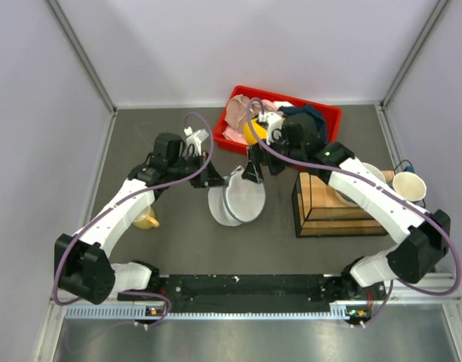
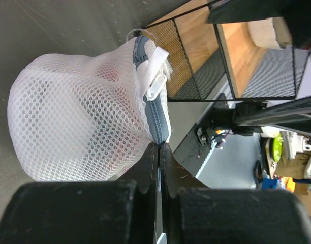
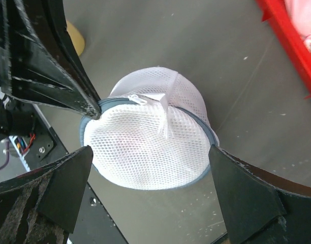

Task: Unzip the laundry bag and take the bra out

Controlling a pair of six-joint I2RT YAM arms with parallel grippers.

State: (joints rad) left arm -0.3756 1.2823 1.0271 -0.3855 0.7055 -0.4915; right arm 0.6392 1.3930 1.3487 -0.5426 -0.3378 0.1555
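fingers of my left gripper are pressed flat together on the grey zipper band of the laundry bag, pinching it at the bag's 10 o'clock edge in the top view. in my left wrist view the white pull tab lies on that band at 12 o'clock from the pinch. the bag sits mid-table, a white mesh ball. a faint reddish tint shows through the mesh, but i cannot make out the bra itself. my right gripper hangs at the bag's 1 o'clock with its jaws spread wide and nothing between them but the bag below; i cannot tell whether they touch it. a red bin of clothes stands at 12 o'clock behind it. a wooden crate sits at the bag's 3 o'clock under my right forearm, and a paper cup stands just beside the crate's 2 o'clock corner.
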